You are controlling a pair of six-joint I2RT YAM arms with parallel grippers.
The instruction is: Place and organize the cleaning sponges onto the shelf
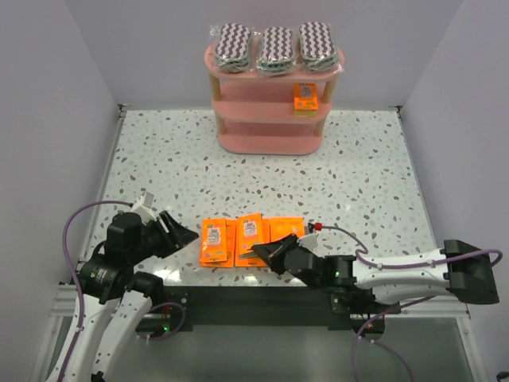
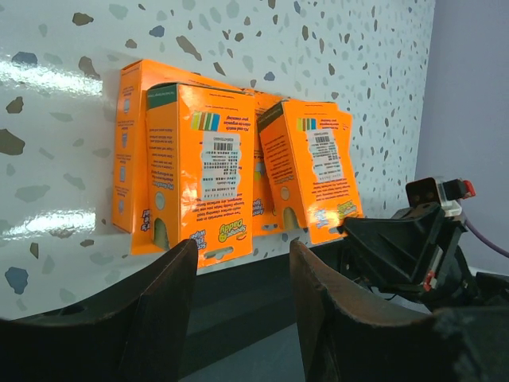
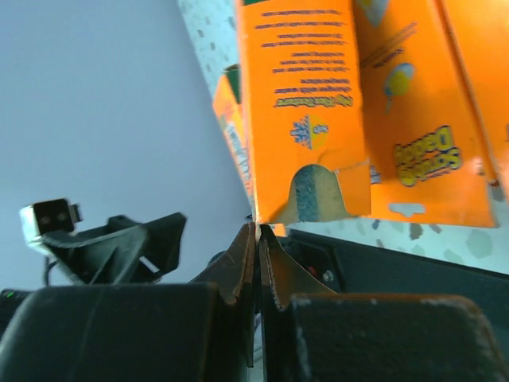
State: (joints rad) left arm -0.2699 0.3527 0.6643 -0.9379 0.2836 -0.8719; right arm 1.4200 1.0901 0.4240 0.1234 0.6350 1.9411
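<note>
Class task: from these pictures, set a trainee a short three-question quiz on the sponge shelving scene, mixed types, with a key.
1. True or false: all three zigzag packs lie on the shelf's top tier.
2. How many orange packets lie on the table?
3. The shelved orange packet stands on which tier? A top, B middle, C bottom.
Key: 1 true; 2 four; 3 B.

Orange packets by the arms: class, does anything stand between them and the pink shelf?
Nothing visible does. Only speckled table lies between the five orange packets and the shelf, whose middle board already holds one small packet.
</note>
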